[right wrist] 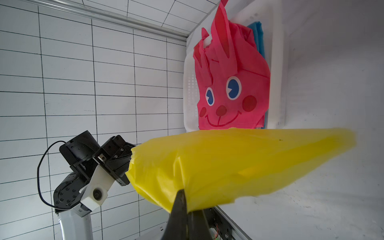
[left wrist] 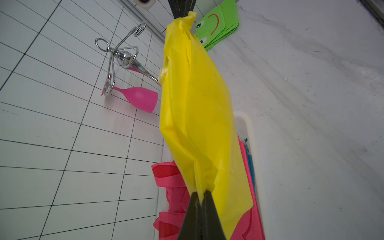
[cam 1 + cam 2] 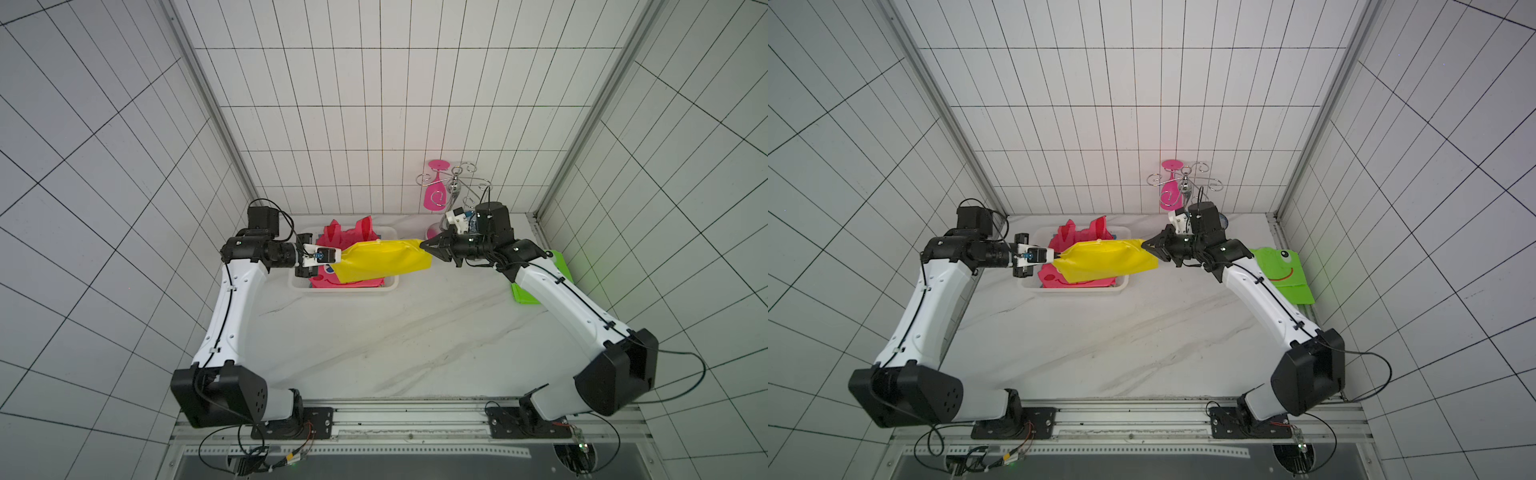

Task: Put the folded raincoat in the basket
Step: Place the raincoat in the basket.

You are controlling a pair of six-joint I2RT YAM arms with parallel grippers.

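The folded raincoat (image 3: 382,259) (image 3: 1104,262) is yellow and hangs stretched between my two grippers, in the air over the white basket (image 3: 345,289) (image 3: 1075,288). My left gripper (image 3: 338,262) (image 2: 201,194) is shut on its left end. At the other end, my right gripper (image 3: 424,245) (image 1: 182,192) pinches a corner, just past the basket's right side. The basket holds a pink bunny-face raincoat (image 1: 230,83) with a blue one (image 1: 257,29) under it. The yellow raincoat hides much of the basket in both top views.
A green frog-face raincoat (image 3: 1279,270) lies folded on the marble table at the right, partly under my right arm. A chrome wire rack (image 3: 457,183) with a pink goblet (image 3: 436,193) hanging from it stands at the back wall, behind my right gripper.
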